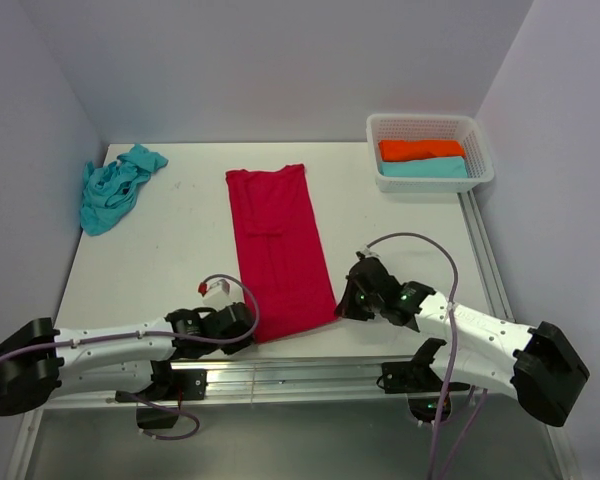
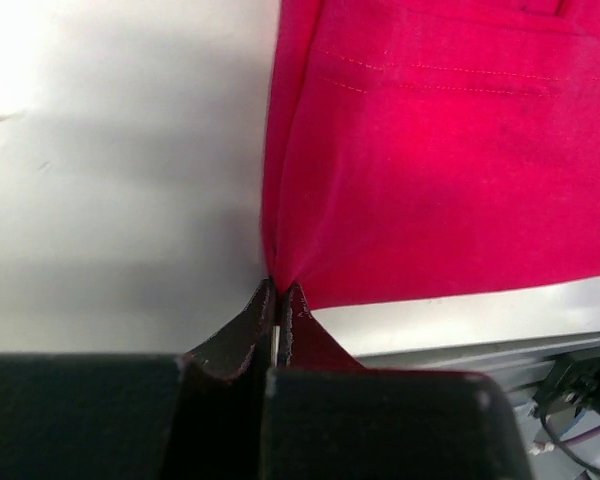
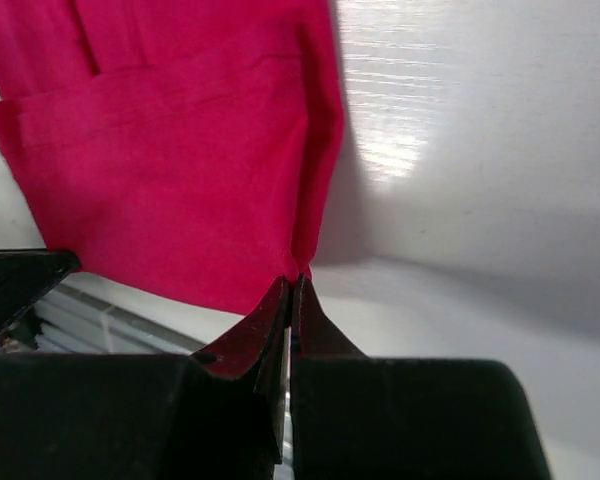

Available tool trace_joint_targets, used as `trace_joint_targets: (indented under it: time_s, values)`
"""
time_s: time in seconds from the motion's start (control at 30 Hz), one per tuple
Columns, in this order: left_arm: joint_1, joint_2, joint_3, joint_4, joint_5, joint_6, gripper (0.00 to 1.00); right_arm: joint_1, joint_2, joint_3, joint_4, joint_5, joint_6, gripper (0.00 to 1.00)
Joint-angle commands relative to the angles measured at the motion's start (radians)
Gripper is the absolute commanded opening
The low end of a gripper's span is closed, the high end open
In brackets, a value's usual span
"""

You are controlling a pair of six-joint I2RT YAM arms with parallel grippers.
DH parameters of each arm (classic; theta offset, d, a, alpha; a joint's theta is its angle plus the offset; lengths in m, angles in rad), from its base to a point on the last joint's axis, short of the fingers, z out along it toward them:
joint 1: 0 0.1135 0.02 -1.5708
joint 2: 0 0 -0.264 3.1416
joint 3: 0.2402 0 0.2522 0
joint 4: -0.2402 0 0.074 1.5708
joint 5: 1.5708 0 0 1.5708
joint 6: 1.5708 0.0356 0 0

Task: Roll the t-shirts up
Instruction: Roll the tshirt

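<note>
Both arms lie low, stretched forward and inward; the left gripper [image 2: 280,298] has its jaws pressed together, a corner of the red t-shirt [image 2: 440,160] pinched at their tips; the right gripper [image 3: 292,288] likewise, jaws closed on the opposite corner.

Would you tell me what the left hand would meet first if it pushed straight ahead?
Likely the crimson t-shirt: the left hand pinches its near corner, with the cloth lying directly ahead.
</note>
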Motion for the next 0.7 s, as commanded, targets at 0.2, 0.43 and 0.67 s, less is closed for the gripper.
trace_joint_targets:
  time_s: [0.2, 0.43, 0.67]
  values:
    - [0.131, -0.105, 0.143, -0.268, 0.113, 0.041, 0.0, -0.066, 0.055, 0.168, -0.17, -0.11, -0.096, 0.0]
    - [0.276, 0.01, 0.31, -0.32, 0.173, 0.207, 0.0, -0.124, 0.138, 0.272, -0.236, -0.157, -0.175, 0.0]
    - [0.394, 0.099, 0.381, -0.314, 0.263, 0.296, 0.0, -0.21, 0.26, 0.393, -0.298, -0.205, -0.238, 0.0]
